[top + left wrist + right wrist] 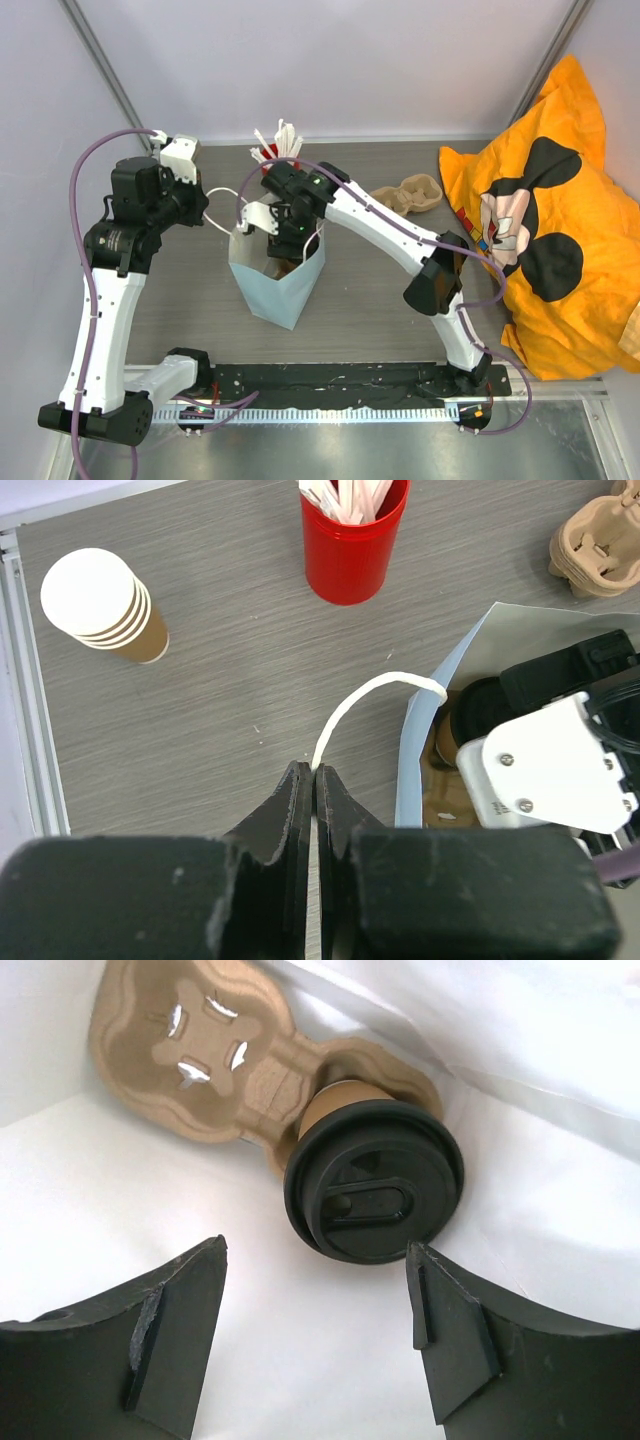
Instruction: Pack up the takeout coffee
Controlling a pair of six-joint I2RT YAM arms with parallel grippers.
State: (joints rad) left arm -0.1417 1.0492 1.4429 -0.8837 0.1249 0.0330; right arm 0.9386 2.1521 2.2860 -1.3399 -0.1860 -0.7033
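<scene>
Takeout coffee (372,1192), black lid on, sits centre-right in the right wrist view, seated in one pocket of the cup carrier (180,1060) at the bottom of the bag (262,288). Step looks like placing done, release stage. Right pincer (316,1270) is spread wide just below the lid, gripping nothing. Left pincer (313,780) is pressed together on the bag's cord handle (350,705), mid-frame. Next probably: lift right pincer straight out, clear of lid and bag wall.
</scene>
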